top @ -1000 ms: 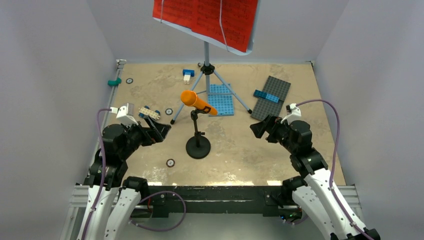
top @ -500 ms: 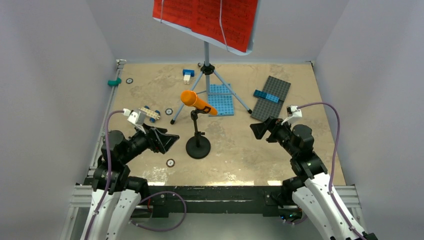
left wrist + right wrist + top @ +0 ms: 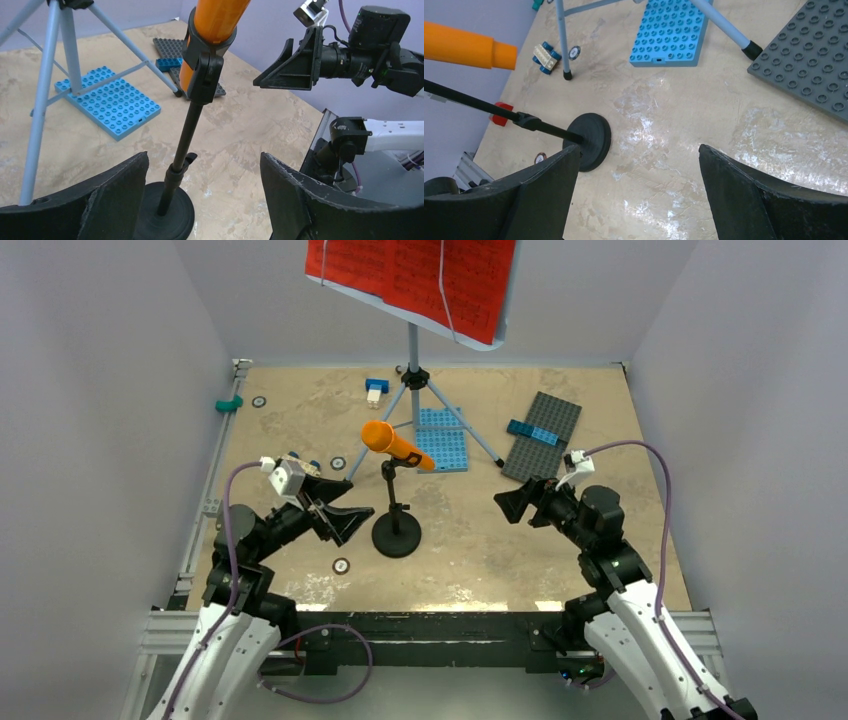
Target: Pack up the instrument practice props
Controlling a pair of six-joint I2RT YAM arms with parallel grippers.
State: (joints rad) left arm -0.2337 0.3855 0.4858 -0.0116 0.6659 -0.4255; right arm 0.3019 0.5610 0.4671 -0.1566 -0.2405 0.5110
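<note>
Standing near the middle of the bench (image 3: 480,540), the orange toy microphone (image 3: 395,445) is carried at a slant in the clip of its short black stand, whose round base (image 3: 396,536) is set flat on the surface. The pale-blue music stand (image 3: 413,380) is planted behind it toward the far edge, its grey tripod legs spread, and the red sheet-music pages (image 3: 410,275) are held on its desk high above.

The left tool (image 3: 345,518) is seen released, its jaws parted wide just left of the base. In the left wrist view the black pole is framed between the two fingers (image 3: 115,195), but no contact is shown. The right tool (image 3: 512,503) is likewise released and nothing is gripped by it. It is held above the bench on the right, well apart from the base and pointed toward it.

A blue studded plate (image 3: 441,438) is laid under the tripod, and a grey studded plate (image 3: 545,432) lies nearer the far right corner. A small wheeled brick car (image 3: 546,56) is seen by the left tripod foot.
</note>
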